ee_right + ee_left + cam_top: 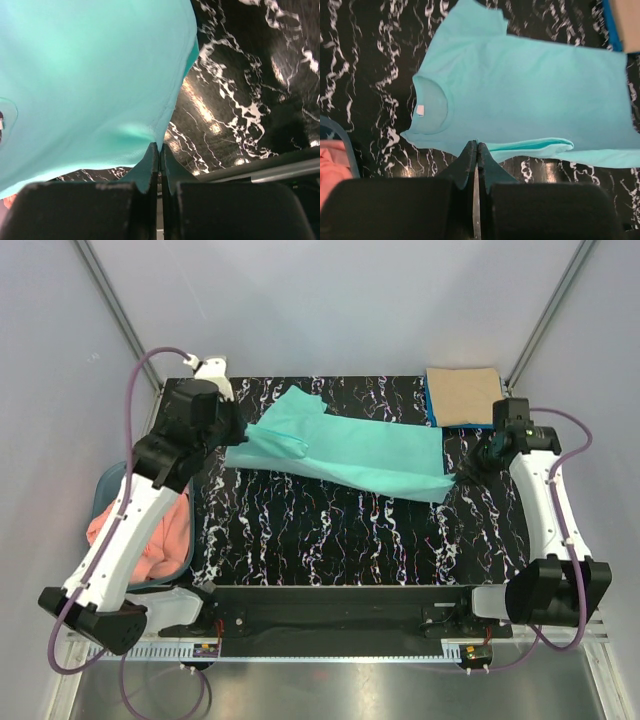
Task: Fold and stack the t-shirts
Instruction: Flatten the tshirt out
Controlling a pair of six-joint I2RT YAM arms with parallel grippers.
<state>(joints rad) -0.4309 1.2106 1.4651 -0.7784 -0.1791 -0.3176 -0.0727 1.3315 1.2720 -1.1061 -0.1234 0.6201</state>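
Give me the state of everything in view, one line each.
turquoise-green t-shirt: spread out, gripped at both ends
left gripper: shut on its collar end
right gripper: shut on its hem end
tan-beige t-shirt: folded, on top of the blue t-shirt
blue t-shirt: folded underneath, only edges showing
salmon pink t-shirt: crumpled in the basket

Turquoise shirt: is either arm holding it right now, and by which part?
Both arms hold it. The left fingers are shut on the near edge of the turquoise shirt, by the sleeve. The right fingers pinch its hem end, near the corner.
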